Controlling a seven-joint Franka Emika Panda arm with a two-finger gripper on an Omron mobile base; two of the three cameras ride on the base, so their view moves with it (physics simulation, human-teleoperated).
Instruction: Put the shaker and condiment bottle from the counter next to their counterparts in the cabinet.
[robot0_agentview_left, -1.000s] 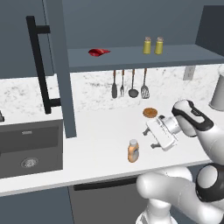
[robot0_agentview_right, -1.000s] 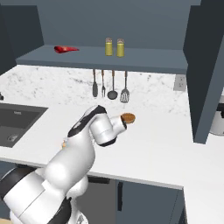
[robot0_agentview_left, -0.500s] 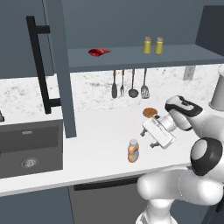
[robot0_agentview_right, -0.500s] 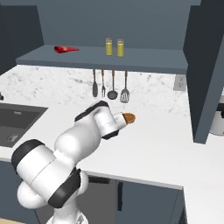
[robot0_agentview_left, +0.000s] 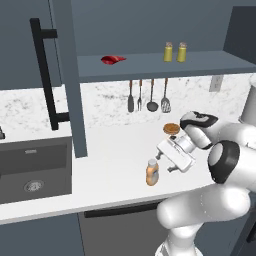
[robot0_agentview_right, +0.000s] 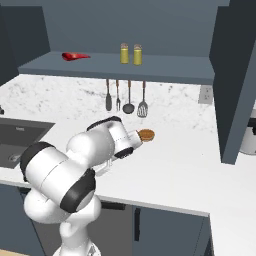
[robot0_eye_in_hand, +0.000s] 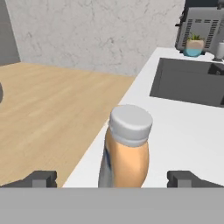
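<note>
The condiment bottle (robot0_agentview_left: 152, 172), orange-tan with a white cap, stands upright on the counter (robot0_agentview_left: 112, 160) near its front edge. My gripper (robot0_agentview_left: 164, 162) hangs open just to its right, pointing at it. In the hand view the bottle (robot0_eye_in_hand: 127, 148) rises close up between the two fingertips (robot0_eye_in_hand: 42, 178), which stand wide apart and clear of it. On the cabinet shelf (robot0_agentview_left: 150, 67) two yellow-green shakers (robot0_agentview_left: 169, 52) stand side by side, and a red flattish bottle (robot0_agentview_left: 113, 59) lies further left. The right base view shows the shakers (robot0_agentview_right: 130, 54) too; my arm hides the condiment bottle there.
The open cabinet door (robot0_agentview_left: 65, 75) with its black bar handle (robot0_agentview_left: 46, 75) hangs over the counter's left part. A dark sink (robot0_agentview_left: 30, 170) lies far left. Utensils (robot0_agentview_left: 147, 97) hang on the backsplash. A small brown round item (robot0_agentview_left: 171, 128) sits behind my hand.
The hand has eased a little left and down toward the condiment bottle, and the elbow has swung forward. The jaws stayed open and nothing else moved.
</note>
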